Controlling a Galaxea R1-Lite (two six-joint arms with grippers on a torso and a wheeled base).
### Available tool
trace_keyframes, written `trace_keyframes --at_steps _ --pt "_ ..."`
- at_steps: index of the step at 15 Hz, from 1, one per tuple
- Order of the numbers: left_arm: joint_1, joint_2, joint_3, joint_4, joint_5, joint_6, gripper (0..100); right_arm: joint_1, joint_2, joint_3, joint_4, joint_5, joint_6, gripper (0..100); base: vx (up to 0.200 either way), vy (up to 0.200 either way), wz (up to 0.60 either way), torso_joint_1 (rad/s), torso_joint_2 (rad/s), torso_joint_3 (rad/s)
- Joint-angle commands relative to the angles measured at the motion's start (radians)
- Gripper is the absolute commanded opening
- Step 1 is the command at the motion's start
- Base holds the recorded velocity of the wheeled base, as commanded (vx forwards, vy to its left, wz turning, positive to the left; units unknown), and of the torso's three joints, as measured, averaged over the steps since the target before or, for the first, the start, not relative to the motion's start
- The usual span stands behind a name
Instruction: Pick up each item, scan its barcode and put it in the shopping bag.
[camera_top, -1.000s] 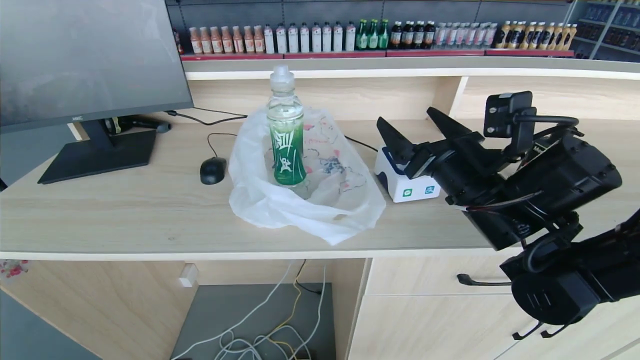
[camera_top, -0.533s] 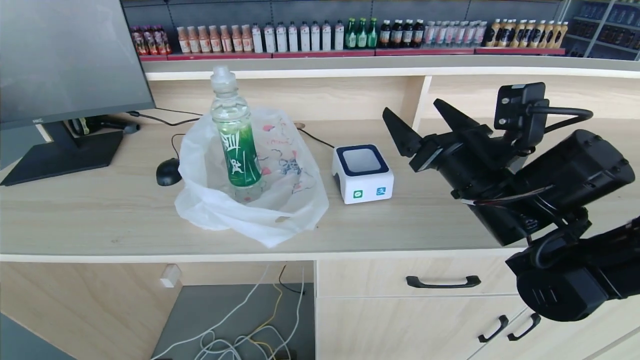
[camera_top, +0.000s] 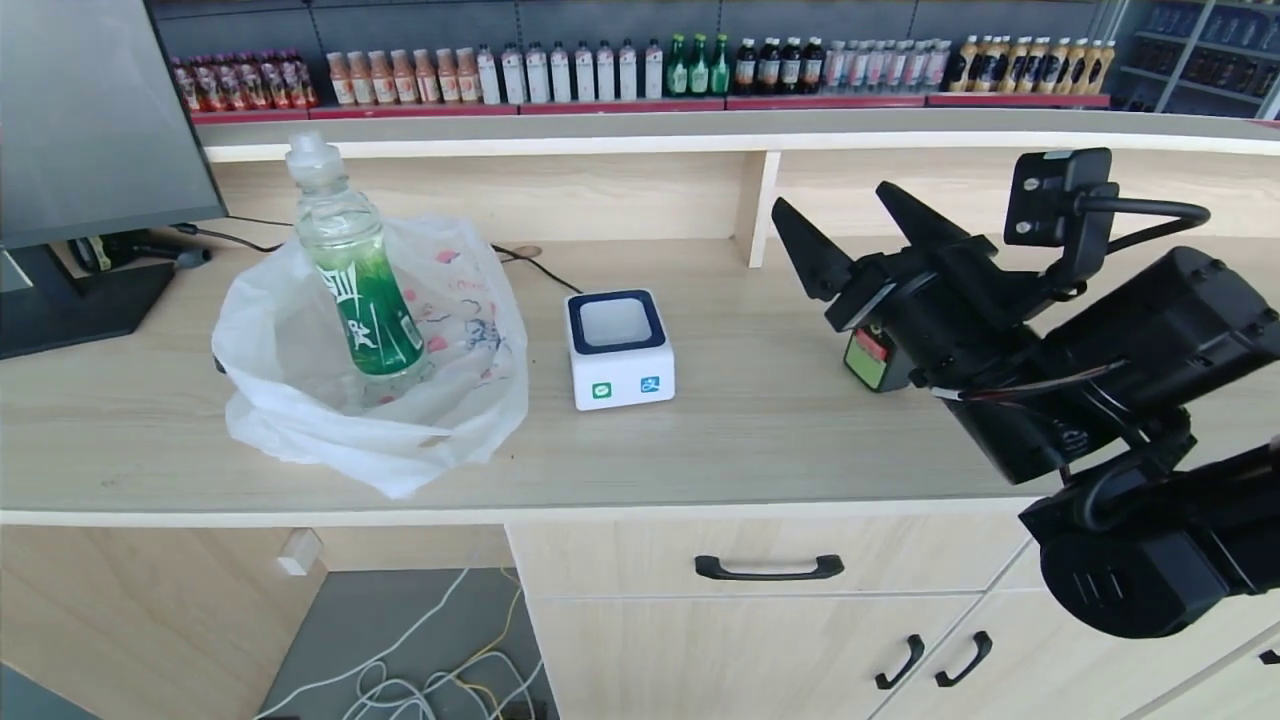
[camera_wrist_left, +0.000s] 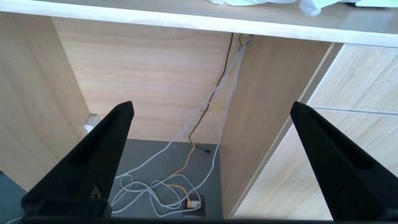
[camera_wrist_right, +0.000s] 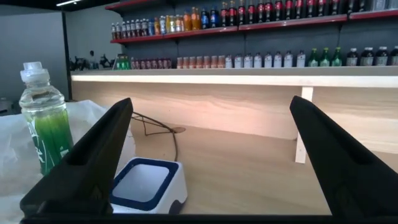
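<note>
Moved right, arms and camera together — bottle (camera_top: 360, 290) already in shopping bag (camera_top: 300, 420); left jaws and right jaws spread, empty — next item due.

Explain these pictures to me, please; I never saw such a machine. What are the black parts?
This is a two-armed robot at a shop counter. Each arm ends in a two-fingered pincer. The wide picture comes from its head camera: the right pincer hangs open and empty above the counter. The other two come from wrist cameras; the black wedges are pincer fingers. The left pincer is open, held low, facing cables under the counter. On the counter: a white shopping bag with a green bottle standing inside, and a small white scanner.
</note>
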Motion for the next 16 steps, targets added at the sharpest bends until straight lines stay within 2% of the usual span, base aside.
trace_keyframes --at_steps 1,9,16 --pt "0.000 0.000 0.000 -0.001 0.001 0.000 100 0.003 -0.002 -0.001 -0.001 0.000 0.000 100 0.000 -0.200 0.00 -0.002 0.00 0.002" --pt "0.000 0.000 0.000 -0.001 0.000 0.003 100 0.017 -0.008 0.022 -0.001 0.000 0.000 100 0.000 -0.200 0.00 0.003 0.00 0.002" --pt "0.000 0.000 0.000 -0.001 0.000 0.007 100 0.082 0.017 0.047 -0.001 0.003 -0.005 100 0.000 0.000 0.00 0.000 0.00 0.000"
